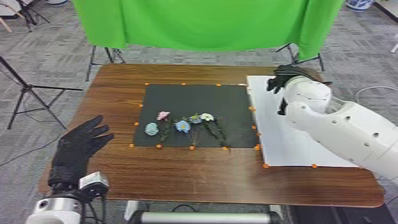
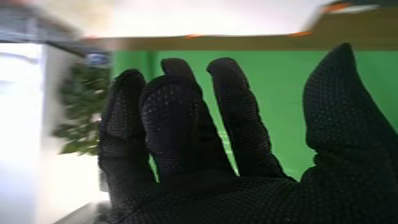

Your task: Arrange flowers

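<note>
The pink, blue and white flowers lie grouped on the near part of the black mat; the right hand, released with its fingers extended, is over the far end of the white sheet, while the left hand, also loose and empty, is at the left side of the table

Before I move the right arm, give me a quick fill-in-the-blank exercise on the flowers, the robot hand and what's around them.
The flowers lie on the dark mat, to the ____ of the white sheet.
The flower head farthest to the right has ____ petals.
The right robot hand is open and holds ____.
The cloth hanging beyond the table is ____ in colour.

Missing words: left; white; nothing; green.
</note>
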`<action>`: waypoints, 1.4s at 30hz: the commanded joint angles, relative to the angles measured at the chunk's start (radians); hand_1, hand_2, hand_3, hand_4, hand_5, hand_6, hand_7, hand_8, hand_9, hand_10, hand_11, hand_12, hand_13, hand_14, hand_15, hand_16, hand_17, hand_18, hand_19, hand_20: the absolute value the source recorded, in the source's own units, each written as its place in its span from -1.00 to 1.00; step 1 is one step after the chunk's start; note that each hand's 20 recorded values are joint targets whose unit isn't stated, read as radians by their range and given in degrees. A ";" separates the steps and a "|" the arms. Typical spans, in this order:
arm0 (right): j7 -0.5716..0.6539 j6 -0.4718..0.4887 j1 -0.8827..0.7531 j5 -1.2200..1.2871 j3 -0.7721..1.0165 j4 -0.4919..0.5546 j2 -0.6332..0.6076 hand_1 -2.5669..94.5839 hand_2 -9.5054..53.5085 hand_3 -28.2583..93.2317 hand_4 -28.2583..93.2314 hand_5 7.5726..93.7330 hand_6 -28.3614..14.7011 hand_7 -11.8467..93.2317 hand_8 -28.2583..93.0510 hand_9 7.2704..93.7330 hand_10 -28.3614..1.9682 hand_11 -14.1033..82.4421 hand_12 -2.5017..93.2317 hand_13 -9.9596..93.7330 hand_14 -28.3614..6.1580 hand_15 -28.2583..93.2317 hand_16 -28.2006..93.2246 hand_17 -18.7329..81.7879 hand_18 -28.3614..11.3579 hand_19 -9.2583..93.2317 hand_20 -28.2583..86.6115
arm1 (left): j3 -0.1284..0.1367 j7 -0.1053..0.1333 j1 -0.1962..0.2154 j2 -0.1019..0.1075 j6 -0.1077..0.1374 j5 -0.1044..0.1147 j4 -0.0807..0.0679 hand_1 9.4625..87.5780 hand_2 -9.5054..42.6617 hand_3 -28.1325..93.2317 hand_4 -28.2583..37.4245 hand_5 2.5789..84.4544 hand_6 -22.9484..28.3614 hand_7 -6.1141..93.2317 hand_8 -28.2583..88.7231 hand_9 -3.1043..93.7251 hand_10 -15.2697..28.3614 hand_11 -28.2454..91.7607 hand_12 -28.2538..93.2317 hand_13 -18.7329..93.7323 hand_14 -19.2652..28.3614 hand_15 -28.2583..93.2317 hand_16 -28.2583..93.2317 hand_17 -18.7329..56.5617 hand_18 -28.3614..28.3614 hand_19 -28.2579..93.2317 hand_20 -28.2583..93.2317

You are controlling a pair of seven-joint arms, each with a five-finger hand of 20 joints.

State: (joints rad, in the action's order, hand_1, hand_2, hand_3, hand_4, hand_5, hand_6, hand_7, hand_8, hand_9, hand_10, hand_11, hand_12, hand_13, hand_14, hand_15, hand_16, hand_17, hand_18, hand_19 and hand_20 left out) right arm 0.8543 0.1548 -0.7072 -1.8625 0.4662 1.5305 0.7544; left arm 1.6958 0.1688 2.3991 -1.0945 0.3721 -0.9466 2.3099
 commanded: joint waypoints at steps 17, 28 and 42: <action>0.091 0.104 -0.065 0.044 0.142 -0.121 -0.028 -0.50 -0.74 0.95 -0.98 -0.14 0.07 -0.38 -0.78 -0.11 -0.55 -0.39 -0.67 0.45 -0.02 0.91 -0.44 -0.12 -0.78 1.00 -0.30 | -0.011 -0.020 -0.006 -0.022 -0.013 -0.004 0.003 -0.58 -0.35 0.81 -0.68 -0.05 0.39 -0.61 -0.67 -0.18 0.63 -0.02 -0.40 -0.16 0.95 0.41 -0.73 -0.69 0.86 0.59 -0.66; 0.063 0.098 -0.070 0.043 0.149 -0.140 0.004 -0.50 -0.73 0.94 -0.98 -0.16 0.15 -0.37 -0.79 -0.07 -0.53 -0.38 -0.67 0.46 -0.04 0.91 -0.44 -0.12 -0.80 1.00 -0.31 | -0.017 -0.028 -0.023 -0.030 -0.022 -0.009 -0.005 -0.58 -0.35 0.81 -0.68 -0.05 0.38 -0.61 -0.67 -0.18 0.64 -0.02 -0.40 -0.16 0.94 0.41 -0.72 -0.69 0.86 0.59 -0.67; 0.059 0.143 -0.122 0.047 0.203 -0.159 0.039 -0.50 -0.72 0.94 -0.98 -0.16 0.16 -0.36 -0.79 -0.04 -0.48 -0.37 -0.67 0.46 -0.06 0.91 -0.44 -0.13 -0.80 1.00 -0.32 | -0.017 -0.035 -0.024 -0.038 -0.037 -0.013 -0.010 -0.58 -0.34 0.81 -0.69 -0.04 0.39 -0.61 -0.67 -0.18 0.64 -0.02 -0.40 -0.15 0.94 0.41 -0.73 -0.69 0.86 0.59 -0.67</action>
State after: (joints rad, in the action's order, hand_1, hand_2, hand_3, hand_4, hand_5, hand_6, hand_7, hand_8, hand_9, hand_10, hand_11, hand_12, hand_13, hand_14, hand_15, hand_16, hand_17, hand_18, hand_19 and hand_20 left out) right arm 0.9151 0.2802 -0.8080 -1.8105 0.6564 1.3823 0.7794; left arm 1.6817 0.1485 2.3695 -1.1209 0.3555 -0.9510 2.3075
